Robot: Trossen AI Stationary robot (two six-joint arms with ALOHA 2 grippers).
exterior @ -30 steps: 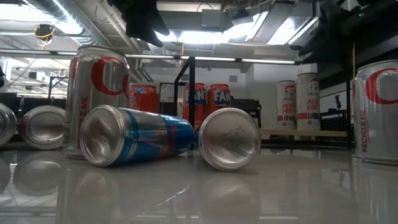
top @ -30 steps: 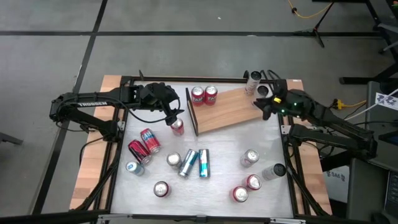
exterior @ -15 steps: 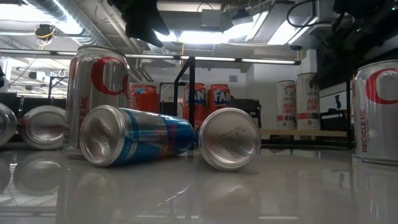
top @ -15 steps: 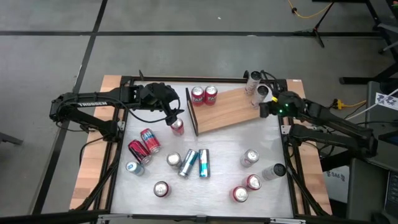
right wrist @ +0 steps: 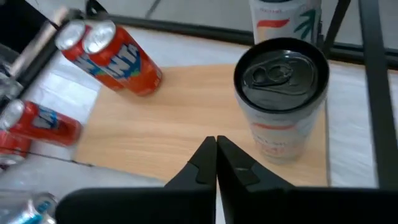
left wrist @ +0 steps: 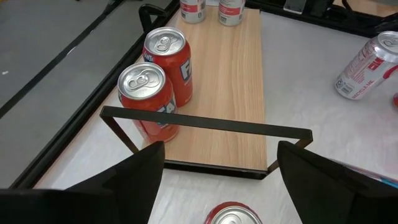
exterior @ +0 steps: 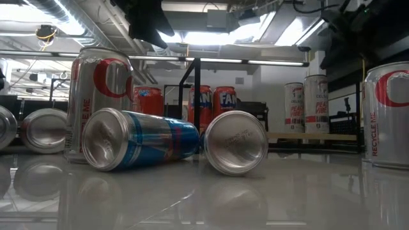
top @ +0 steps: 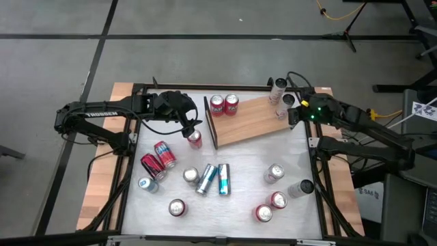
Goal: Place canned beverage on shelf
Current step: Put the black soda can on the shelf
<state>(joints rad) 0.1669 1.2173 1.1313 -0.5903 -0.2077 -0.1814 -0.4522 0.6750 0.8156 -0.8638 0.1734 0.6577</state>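
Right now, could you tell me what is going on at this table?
Two robot arms are stocking cans onto a wooden shelf. Two orange cans and two white cans already stand on it. The right gripper, jaws shut and empty, sits beside the white cans. The left gripper, jaws open, hovers well above a red can by the shelf's rail.

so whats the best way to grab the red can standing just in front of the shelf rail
Grip the red can around its round sides, near mid-height, coming straight down over it. It stands upright below the left gripper, whose fingers are spread; the shelf rail stands close beside it.
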